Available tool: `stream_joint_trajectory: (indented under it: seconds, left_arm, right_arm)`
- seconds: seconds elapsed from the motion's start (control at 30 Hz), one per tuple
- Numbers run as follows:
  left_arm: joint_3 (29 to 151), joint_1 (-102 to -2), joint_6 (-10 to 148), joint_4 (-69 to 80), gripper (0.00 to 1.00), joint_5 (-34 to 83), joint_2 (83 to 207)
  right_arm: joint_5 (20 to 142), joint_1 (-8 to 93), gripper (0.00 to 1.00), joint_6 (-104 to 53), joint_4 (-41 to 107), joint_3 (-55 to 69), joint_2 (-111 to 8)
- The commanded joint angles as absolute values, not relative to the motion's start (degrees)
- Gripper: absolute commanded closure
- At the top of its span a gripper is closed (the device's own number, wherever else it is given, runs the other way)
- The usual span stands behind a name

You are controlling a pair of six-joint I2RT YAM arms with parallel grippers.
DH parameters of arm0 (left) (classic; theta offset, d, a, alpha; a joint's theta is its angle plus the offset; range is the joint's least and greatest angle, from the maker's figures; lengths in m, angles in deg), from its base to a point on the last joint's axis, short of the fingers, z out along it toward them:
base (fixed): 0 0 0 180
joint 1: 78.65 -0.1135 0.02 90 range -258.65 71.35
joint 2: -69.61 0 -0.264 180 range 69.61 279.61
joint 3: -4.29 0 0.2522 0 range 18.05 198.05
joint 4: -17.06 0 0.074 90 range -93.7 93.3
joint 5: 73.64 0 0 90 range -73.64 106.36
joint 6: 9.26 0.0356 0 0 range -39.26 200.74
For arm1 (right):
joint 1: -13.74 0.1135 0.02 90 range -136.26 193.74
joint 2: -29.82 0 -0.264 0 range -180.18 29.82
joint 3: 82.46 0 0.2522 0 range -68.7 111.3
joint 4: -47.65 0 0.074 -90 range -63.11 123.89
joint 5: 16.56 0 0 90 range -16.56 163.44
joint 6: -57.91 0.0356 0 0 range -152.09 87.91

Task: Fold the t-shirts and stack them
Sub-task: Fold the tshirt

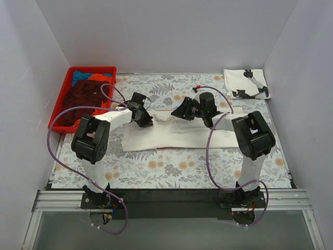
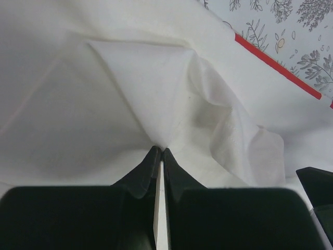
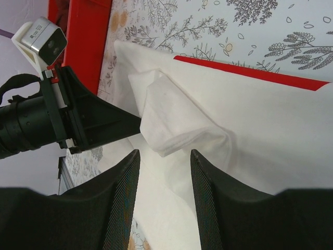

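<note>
1. Your left arm reaches forward from its base and bends inward. That puts the left gripper [image 1: 141, 119] low on the left end of the white t-shirt [image 1: 177, 136], which lies spread across the middle of the floral table cover [image 1: 171, 174].
2. Its fingers [image 2: 148, 166] are pressed together, with a pucker of white cloth drawn up to their tips. A thin white sliver between them suggests cloth is pinched there, though the wrist view is too close for you to judge how much.
3. Your right arm rises from its base, elbows over the shirt's right end and turns left. The right gripper [image 3: 164, 153] sits near the shirt's far edge, pointing toward the left gripper.
4. Its jaws stand partly apart with nothing between them, and a raised fold of the shirt lies just beyond the tips.
5. A red stripe [image 3: 250, 73] runs along the shirt's far edge.
6. A folded t-shirt [image 1: 246, 83], white with black print, lies at the table's far right corner, well apart from both grippers.
7. The red crate [image 1: 58, 107] at the far left holds maroon cloth [image 1: 86, 96], with blue cloth [image 1: 83, 76] and orange cloth [image 1: 102, 78] behind it. You cannot tell how many garments are inside.
8. From overhead, both grippers' tips are dark against dark wrists and hard to make out.
</note>
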State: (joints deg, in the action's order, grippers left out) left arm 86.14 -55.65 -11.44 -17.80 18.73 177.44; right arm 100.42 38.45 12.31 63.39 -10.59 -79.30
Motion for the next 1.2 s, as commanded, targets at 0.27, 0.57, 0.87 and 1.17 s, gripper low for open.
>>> stream_joint_trajectory:
  seconds: [0.27,0.57,0.87,1.17]
  left_arm:
    - [89.06,-56.94,-3.82,-26.58,1.00,14.25,167.61]
    - [88.54,-60.19,1.55,-29.75,1.00,14.86,165.93]
    - [88.71,-61.25,4.10,-30.19,1.00,14.69,168.65]
    - [90.55,-61.25,5.24,-26.85,1.00,14.60,173.66]
  right_arm:
    - [98.31,40.02,0.51,13.17,63.33,-11.83,-75.83]
    - [98.22,41.16,0.52,13.00,62.98,-12.80,-75.47]
    - [98.31,41.86,0.52,12.29,62.19,-10.96,-75.30]
    - [100.15,44.76,0.52,12.29,62.01,-4.20,-78.81]
